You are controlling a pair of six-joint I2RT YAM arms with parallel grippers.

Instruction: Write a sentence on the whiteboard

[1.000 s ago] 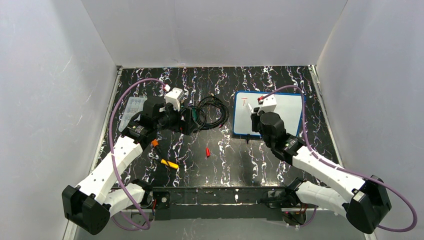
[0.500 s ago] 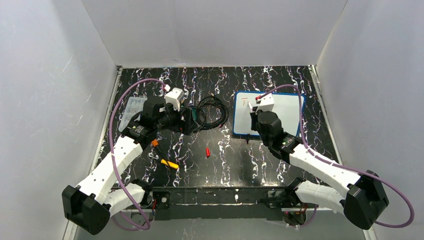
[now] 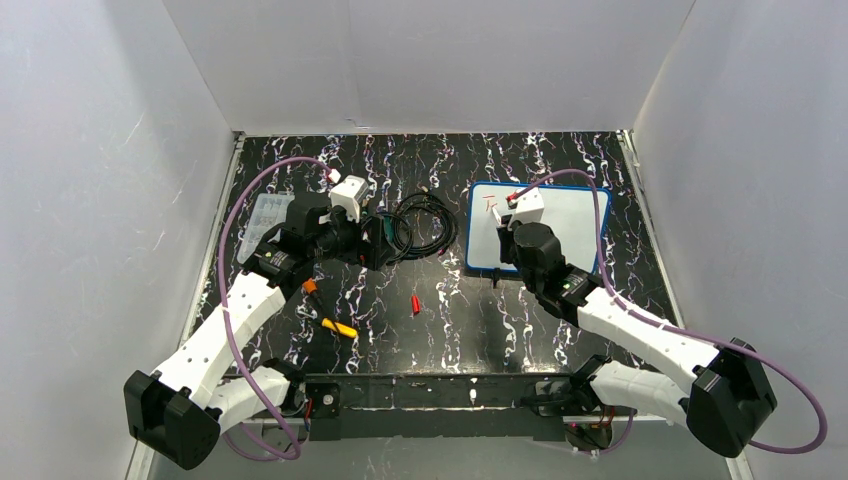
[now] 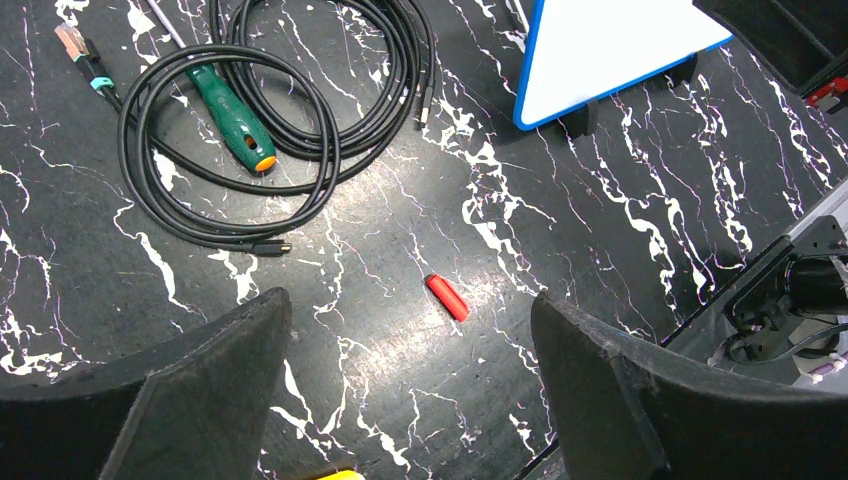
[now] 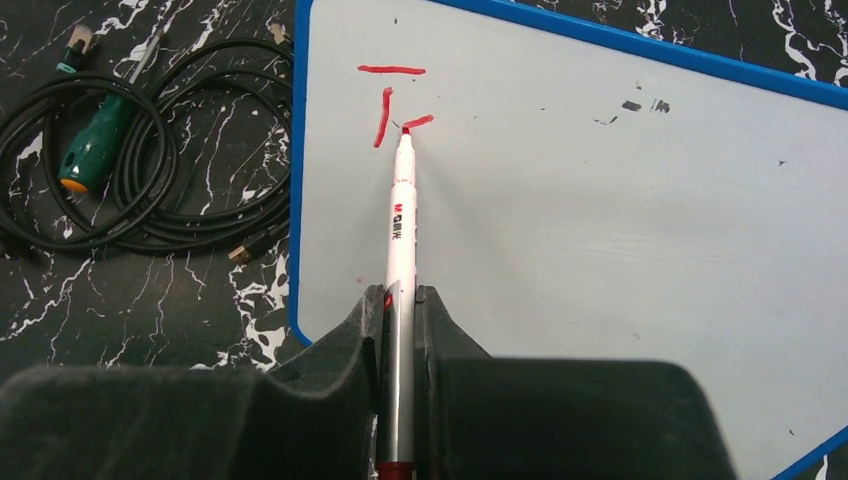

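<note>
The whiteboard point(image 3: 575, 225) with a blue frame lies at the right of the table, also seen in the right wrist view point(image 5: 600, 220) and the left wrist view point(image 4: 610, 50). The sentence point(image 5: 385, 100) is only a red "T" and a short red stroke near the board's top left corner. My right gripper point(image 5: 400, 295) is shut on a white marker point(image 5: 402, 220), whose red tip touches the board at the short stroke. My left gripper point(image 4: 408, 298) hangs open and empty over the table, left of the board. A red cap point(image 4: 447, 297) lies on the table below it.
A black cable coil point(image 3: 420, 225) with a green-handled screwdriver point(image 4: 235, 130) lies between the arms. A clear plastic box point(image 3: 262, 222) sits at the far left. A yellow-handled tool point(image 3: 338, 327) and an orange item point(image 3: 311, 287) lie near the left arm.
My right gripper has shifted a little left over the board with the marker, and a short red stroke now stands beside the T. The left arm has not moved.
</note>
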